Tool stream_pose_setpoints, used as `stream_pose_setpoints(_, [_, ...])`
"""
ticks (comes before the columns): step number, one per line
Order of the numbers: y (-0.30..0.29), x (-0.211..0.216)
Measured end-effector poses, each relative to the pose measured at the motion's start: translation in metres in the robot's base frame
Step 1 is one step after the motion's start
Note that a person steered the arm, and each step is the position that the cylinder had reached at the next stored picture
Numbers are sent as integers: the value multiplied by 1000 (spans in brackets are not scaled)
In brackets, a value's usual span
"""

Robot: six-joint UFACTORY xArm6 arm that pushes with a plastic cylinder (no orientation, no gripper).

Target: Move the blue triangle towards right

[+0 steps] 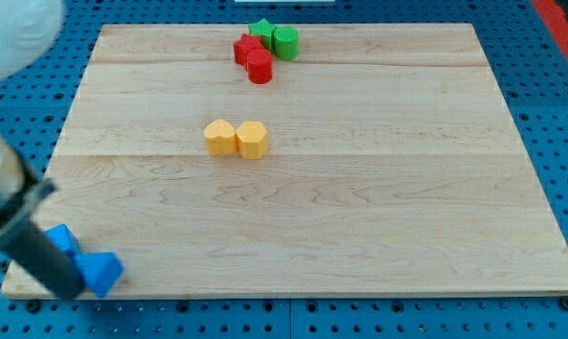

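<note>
Blurred across the view's bottom-left corner, my rod slants down, its tip (73,292) apparently pressed against the blue triangle (102,272) just to its right; contact looks likely but smeared. Another blue block (62,237) sits just above my tip.

My tip (76,292) at the board's (359,235) bottom-left corner, touching the blue triangle (102,272), another blue block (63,238) just behind, yellow pair (236,138) mid-board, red (252,56) and green (276,39) blocks clustered at top.

Blurred arm at view's lower left, dark rod slanting down, my tip (73,294) near bottom edge
</note>
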State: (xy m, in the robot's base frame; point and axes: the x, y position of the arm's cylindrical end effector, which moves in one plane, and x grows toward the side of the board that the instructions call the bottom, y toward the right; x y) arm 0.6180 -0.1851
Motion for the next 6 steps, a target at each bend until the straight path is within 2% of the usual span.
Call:
stream_pose_setpoints(1, [123,-8])
stream_pose_setpoints(2, [162,-4])
stream_pose_setpoints(3, [188,-33])
stream_pose_setpoints(4, [150,-106])
stream_pose_setpoints(5, [54,-107])
stream_pose_setpoints(6, [39,-74])
